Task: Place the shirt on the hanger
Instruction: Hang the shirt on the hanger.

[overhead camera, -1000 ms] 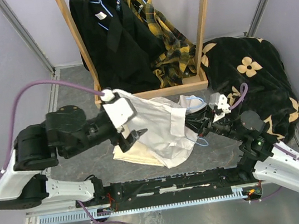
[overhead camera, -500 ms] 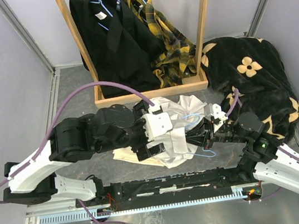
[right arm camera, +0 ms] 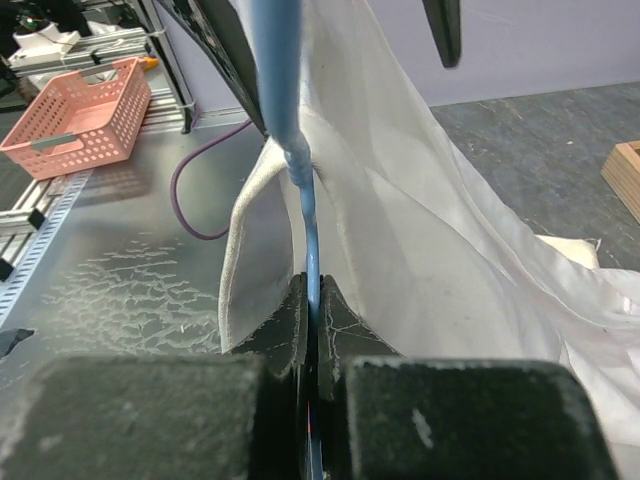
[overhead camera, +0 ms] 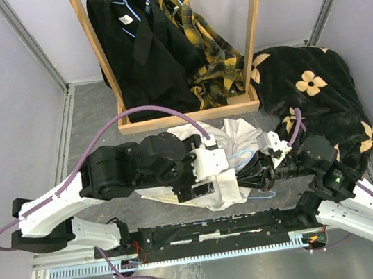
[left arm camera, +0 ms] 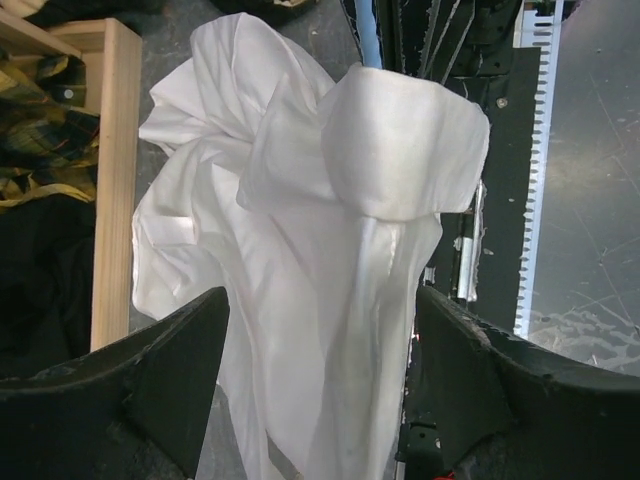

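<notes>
Left gripper (overhead camera: 200, 183) is over the table centre with its jaws spread wide. In the left wrist view both fingers (left arm camera: 170, 370) flank the shirt (left arm camera: 300, 200) with the cloth running between them; no pinch visible.

Cream cloth (overhead camera: 156, 194) lies flat under the left arm, partly covered by the shirt.

The shirt's upper part is held up on the hanger, the rest draping down to the table just in front of the wooden rack (overhead camera: 190, 116), between the two grippers.

Black garments (overhead camera: 145, 47) and a plaid one (overhead camera: 212, 51) hang in the rack behind.

Hanger (overhead camera: 243, 154) sits at the shirt's right edge, its blue wire partly under the cloth.

Right gripper (overhead camera: 260, 170) has its jaws pressed together on the hanger wire. The right wrist view shows the wire (right arm camera: 300, 160) running up from the pinch with white cloth draped against it.

Floral black blanket (overhead camera: 312, 85) is at far right.
</notes>
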Tool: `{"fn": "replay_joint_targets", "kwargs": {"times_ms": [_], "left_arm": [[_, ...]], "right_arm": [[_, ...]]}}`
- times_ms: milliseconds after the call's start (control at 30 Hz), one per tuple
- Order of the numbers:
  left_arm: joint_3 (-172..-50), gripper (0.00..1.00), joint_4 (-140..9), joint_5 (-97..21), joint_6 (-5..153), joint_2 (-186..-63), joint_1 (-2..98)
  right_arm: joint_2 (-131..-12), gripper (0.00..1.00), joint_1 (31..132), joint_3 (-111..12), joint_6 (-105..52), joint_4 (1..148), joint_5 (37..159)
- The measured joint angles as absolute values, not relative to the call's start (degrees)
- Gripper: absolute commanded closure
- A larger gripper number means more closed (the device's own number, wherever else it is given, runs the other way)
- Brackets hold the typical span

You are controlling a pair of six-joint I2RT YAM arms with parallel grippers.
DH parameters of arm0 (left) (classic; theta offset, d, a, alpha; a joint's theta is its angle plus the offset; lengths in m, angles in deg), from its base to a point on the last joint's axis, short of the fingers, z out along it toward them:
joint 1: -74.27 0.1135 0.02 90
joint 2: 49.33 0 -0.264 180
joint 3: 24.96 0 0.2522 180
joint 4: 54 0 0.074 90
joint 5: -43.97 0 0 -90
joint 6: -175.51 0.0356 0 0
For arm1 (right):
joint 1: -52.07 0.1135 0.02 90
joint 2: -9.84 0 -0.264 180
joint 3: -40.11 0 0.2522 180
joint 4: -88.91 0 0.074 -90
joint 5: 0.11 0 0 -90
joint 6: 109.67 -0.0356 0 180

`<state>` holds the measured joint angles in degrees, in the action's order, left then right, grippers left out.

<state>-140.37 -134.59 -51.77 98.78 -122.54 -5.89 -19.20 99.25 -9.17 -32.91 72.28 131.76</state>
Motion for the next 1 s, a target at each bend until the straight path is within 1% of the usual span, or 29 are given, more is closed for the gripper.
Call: {"fn": "replay_joint_targets", "kwargs": {"times_ms": [133, 400, 467, 533, 600, 633, 667, 733, 833, 867, 900, 933, 1000], "left_arm": [[-140.21, 0.36, -133.58, -50.59, 98.96, -124.2, -5.92], [-140.21, 0.55, -132.49, -46.02, 99.11, -125.84, -5.92], [-140.21, 0.62, -132.38, -45.43, 99.13, -125.84, -5.92], [-140.21, 0.76, -132.38, -45.21, 99.11, -125.84, -5.92], [-140.21, 0.93, -132.38, -44.84, 99.07, -125.81, -5.92], [-140.19, 0.97, -132.38, -44.84, 99.05, -125.81, -5.92], [-139.97, 0.97, -132.32, -44.84, 98.98, -125.77, -5.92], [-139.27, 0.97, -131.86, -44.84, 98.61, -125.49, -5.92], [-136.85, 0.97, -131.53, -44.95, 97.87, -124.42, -5.92], [-135.91, 0.97, -131.66, -45.32, 97.49, -124.0, -5.96], [-134.95, 0.97, -131.88, -46.06, 97.04, -123.52, -5.96], [-134.01, 0.97, -132.03, -46.98, 96.25, -123.02, -5.96], [-132.56, 0.97, -132.12, -49.28, 94.48, -122.03, -5.96]], "right_arm": [[-19.64, 1.0, 99.25, -10.33, -32.91, 71.01, 133.5], [-20.36, 1.0, 99.25, -11.56, -31.57, 68.63, 133.94], [-20.64, 1.0, 99.25, -11.75, -31.35, 68.19, 133.94], [-20.73, 1.0, 99.25, -11.99, -30.94, 67.58, 133.92], [-20.71, 0.98, 99.25, -12.3, -30.54, 66.95, 133.88], [-20.71, 0.96, 99.25, -12.58, -30.28, 66.44, 133.81], [-20.71, 0.92, 99.25, -12.85, -30.17, 66.09, 133.77], [-20.64, 0.78, 99.25, -13.31, -29.85, 64.85, 133.55], [-20.31, 0.61, 99.25, -14.09, -29.71, 63.47, 132.76], [-20.09, 0.38, 99.25, -14.66, -29.52, 62.9, 131.91], [-19.83, 0.33, 99.25, -15.32, -29.28, 61.96, 130.86], [-19.5, 0.31, 99.25, -16.32, -29.17, 60.59, 129.59], [-18.96, 0.29, 99.25, -18.79, -27.88, 57.55, 125.7]]}}
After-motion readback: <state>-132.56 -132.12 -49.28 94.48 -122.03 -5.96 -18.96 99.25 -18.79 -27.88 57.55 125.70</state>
